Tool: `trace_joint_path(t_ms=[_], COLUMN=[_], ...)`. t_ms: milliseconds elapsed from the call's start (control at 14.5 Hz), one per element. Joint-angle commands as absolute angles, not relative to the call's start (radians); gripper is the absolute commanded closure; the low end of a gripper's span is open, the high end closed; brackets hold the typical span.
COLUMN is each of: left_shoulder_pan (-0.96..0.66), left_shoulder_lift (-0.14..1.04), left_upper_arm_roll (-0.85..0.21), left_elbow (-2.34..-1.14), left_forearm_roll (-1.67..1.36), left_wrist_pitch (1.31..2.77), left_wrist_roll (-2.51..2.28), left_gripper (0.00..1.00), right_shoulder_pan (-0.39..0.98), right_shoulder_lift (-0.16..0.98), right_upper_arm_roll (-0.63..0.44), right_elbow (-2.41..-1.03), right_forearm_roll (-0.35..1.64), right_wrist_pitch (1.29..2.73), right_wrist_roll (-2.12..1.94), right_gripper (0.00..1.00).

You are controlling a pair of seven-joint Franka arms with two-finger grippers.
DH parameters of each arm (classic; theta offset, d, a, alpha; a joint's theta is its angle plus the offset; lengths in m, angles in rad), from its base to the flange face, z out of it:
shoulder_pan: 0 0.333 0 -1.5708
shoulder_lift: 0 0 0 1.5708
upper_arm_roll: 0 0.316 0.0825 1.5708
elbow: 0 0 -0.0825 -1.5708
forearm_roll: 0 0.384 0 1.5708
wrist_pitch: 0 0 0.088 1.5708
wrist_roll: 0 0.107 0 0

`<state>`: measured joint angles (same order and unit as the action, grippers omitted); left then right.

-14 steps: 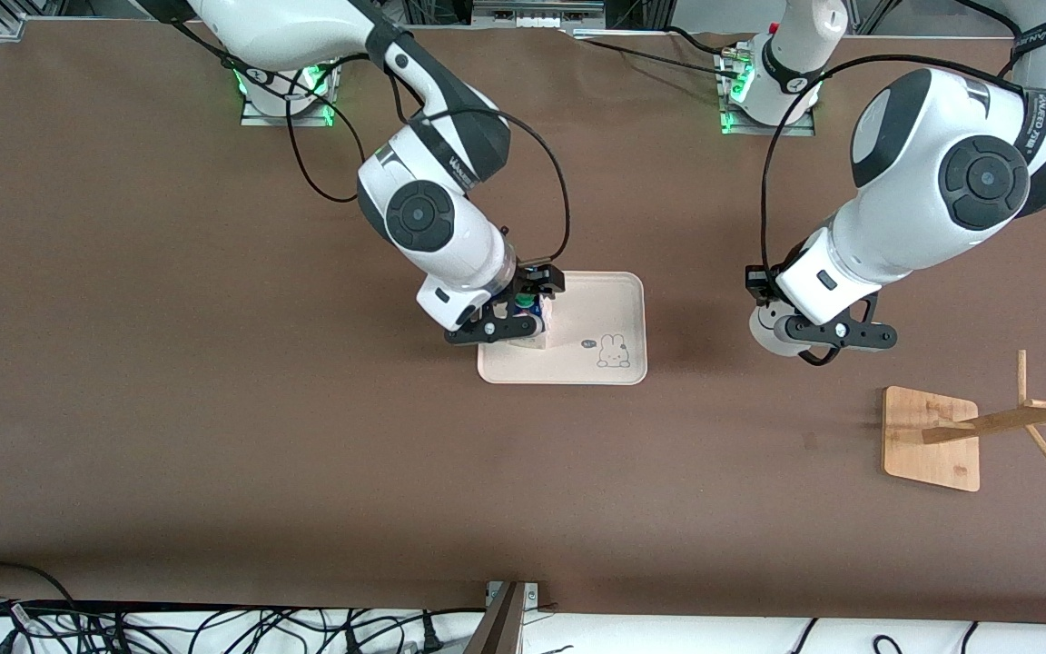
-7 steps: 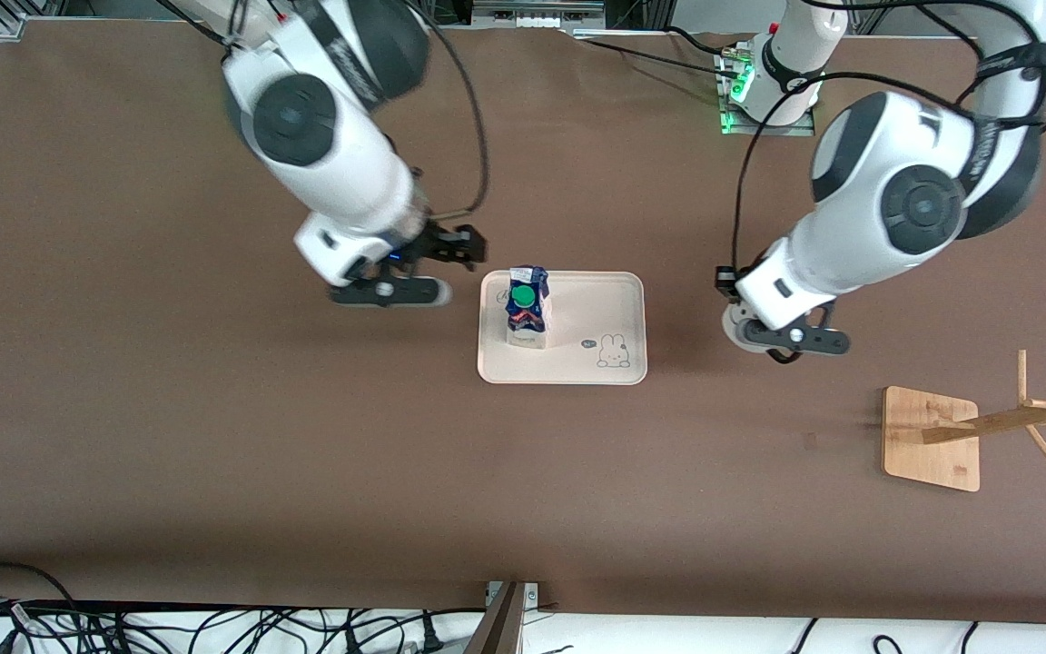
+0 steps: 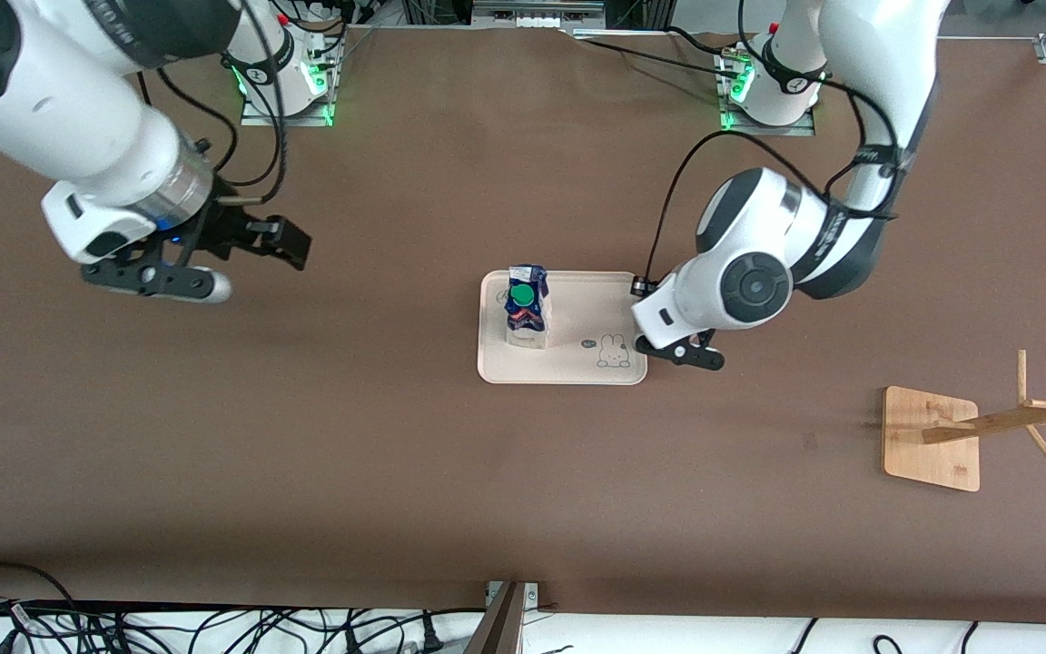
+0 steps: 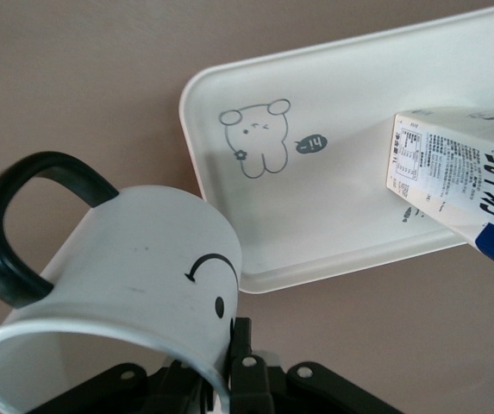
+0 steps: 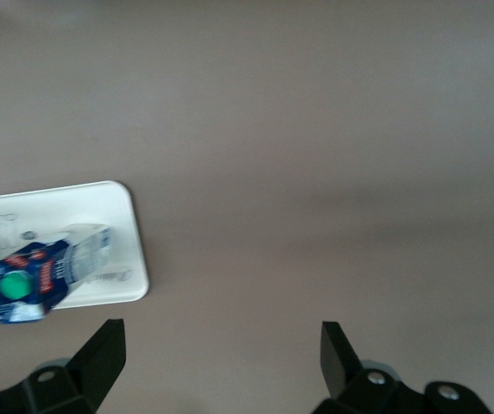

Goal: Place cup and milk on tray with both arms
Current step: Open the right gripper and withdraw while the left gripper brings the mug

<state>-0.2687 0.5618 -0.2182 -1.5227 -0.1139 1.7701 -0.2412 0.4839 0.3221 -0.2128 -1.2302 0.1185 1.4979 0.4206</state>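
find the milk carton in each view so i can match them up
Front view: the milk stands upright on the tray, at the end toward the right arm.
Left wrist view: its printed side enters at the picture's edge, on the tray.
Right wrist view: green cap up, on the tray.
Shared landmark: the tray.

The left tool (image 3: 682, 350) sits tucked under its own wrist from above, so the cup (image 4: 134, 276) hardly shows there; the milk (image 4: 462, 185) is cut off close up.
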Motion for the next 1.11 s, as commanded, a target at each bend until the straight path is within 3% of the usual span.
trace_joint_path(t_ms=[0, 207, 553, 1036], left_shoulder_pan=[-0.287, -0.285, -0.311, -0.308], left_shoulder_lift=[0.649, 0.672, 0.759, 0.819], left_upper_arm_roll=[-0.215, -0.215, -0.215, -0.212], left_elbow=[-1.457, -1.456, -1.347, -1.336], left_forearm_roll=[-0.141, -0.201, -0.238, -0.342], left_wrist_pitch=[1.752, 1.756, 1.756, 1.798], left_wrist_roll=[-0.288, -0.32, -0.501, -0.56], left_gripper=[1.0, 1.0, 1.0, 1.0], right_shoulder_pan=[0.474, 0.401, 0.336, 0.265], right_shoulder_lift=[0.33, 0.373, 0.426, 0.437], right_upper_arm_roll=[-0.252, -0.253, -0.253, -0.253], right_elbow=[-1.242, -1.244, -1.246, -1.249], right_forearm_roll=[0.115, 0.121, 0.123, 0.103], right_wrist_pitch=[1.5, 1.516, 1.617, 1.676], right_wrist_roll=[0.383, 0.37, 0.362, 0.123], right_gripper=[0.0, 0.0, 0.0, 0.0])
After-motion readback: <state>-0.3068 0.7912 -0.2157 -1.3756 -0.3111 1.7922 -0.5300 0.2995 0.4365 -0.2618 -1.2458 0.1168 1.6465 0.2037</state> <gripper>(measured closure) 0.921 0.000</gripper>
